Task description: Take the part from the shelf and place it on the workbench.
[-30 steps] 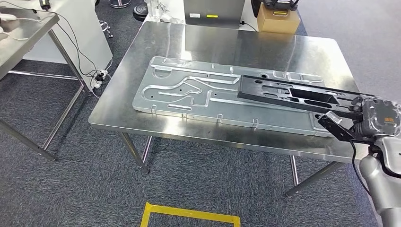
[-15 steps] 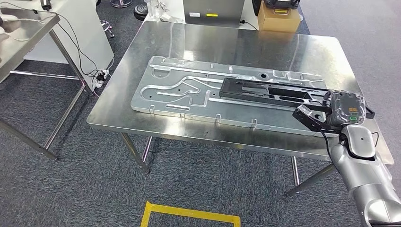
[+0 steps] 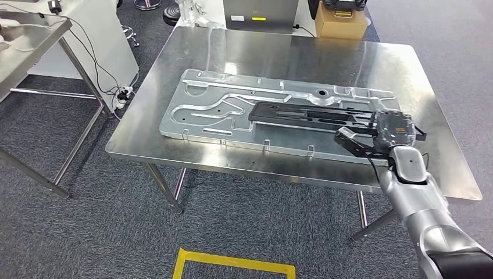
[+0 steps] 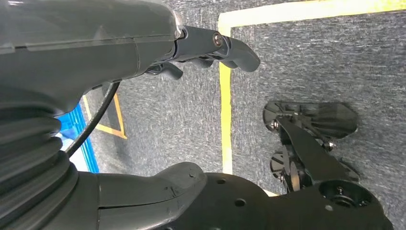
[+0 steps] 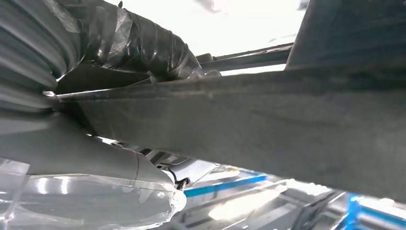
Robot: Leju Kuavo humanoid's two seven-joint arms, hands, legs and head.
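Grey carpet surrounds a steel counter (image 3: pixel 174 148) carrying a stamped metal panel (image 3: pixel 197 107). From the head view, the right hand (image 3: pixel 383 135) grasps one end of the long black part (image 3: pixel 302 114), which stretches over the panel, low above it. The left wrist view shows the left hand (image 4: pixel 210 48) hanging released over carpet. In the right wrist view the part (image 5: pixel 268 124) passes close by. It looks stiff and light; held at one end, it likely levers against the fingers.
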